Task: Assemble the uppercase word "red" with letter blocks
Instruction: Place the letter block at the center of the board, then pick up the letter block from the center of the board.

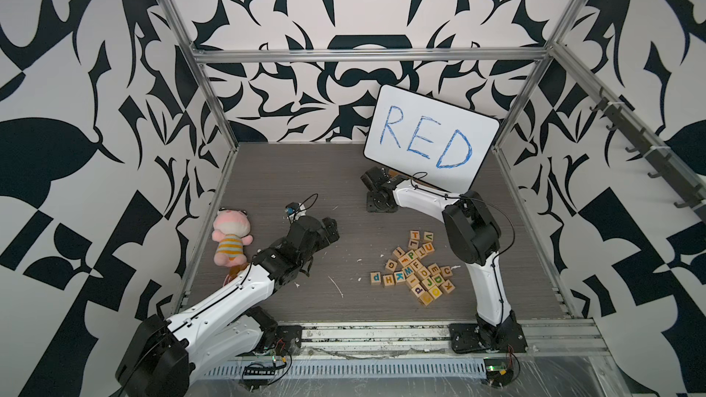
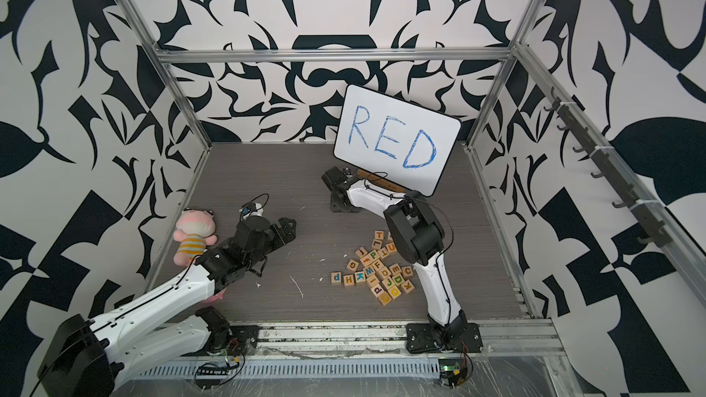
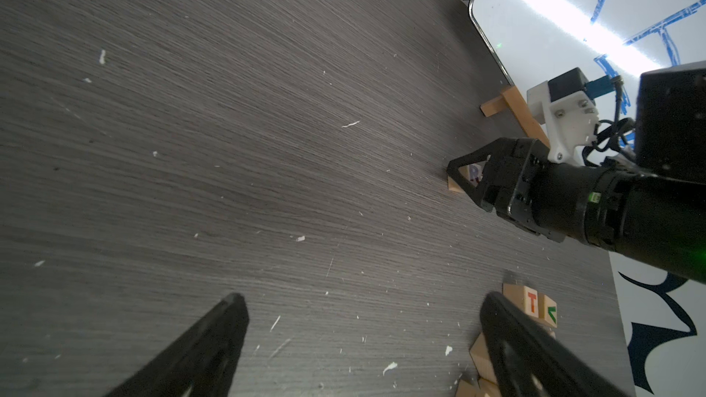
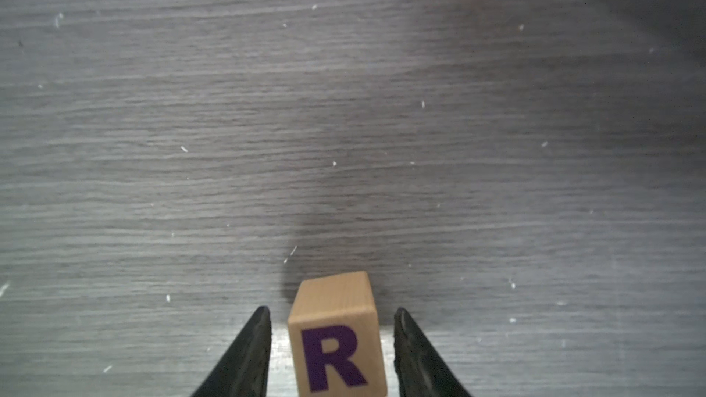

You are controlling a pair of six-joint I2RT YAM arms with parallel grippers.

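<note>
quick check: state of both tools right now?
Left tool: open, empty.
Right tool: open, jaws either side of the R block, gaps showing, not gripping it.

Black-and-white walls (image 1: 363,13) (boldly patterned) surround a grey, perhaps laminate, floor (image 1: 286,177).

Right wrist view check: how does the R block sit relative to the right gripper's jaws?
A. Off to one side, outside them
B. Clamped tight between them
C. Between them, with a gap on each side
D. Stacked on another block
C: the R block rests on the table inside the right gripper, with a strip of bare table showing between the block and the jaw on each side.
</note>
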